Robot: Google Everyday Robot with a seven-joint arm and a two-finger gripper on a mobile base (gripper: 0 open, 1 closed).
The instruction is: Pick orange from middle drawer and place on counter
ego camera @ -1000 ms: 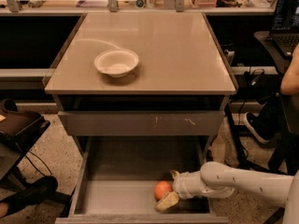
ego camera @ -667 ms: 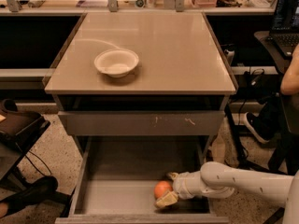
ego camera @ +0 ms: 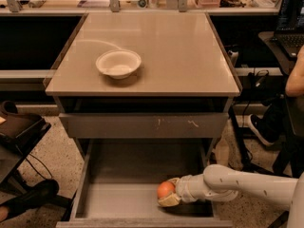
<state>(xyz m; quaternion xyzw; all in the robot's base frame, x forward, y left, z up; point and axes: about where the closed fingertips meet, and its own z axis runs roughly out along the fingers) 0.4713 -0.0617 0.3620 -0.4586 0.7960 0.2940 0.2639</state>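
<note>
pincer point(ego camera: 167, 193) seen closing round orange point(ego camera: 164, 189) in middle drawer point(ego camera: 124, 196) | orange judged light, firm, roll-prone | best gripped across middle

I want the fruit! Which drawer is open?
The middle drawer, pulled out at the bottom; the scratched drawer front above is shut. The end effector is inside it, at the orange.

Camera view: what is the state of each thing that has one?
Middle drawer: pulled open.
Upper drawer: shut.
Orange: in the middle drawer, front right, between the fingers.
Gripper: reaching into the middle drawer, fingers closing on the orange.
Bowl: upright and empty on the counter.
Laptop: lid open.
</note>
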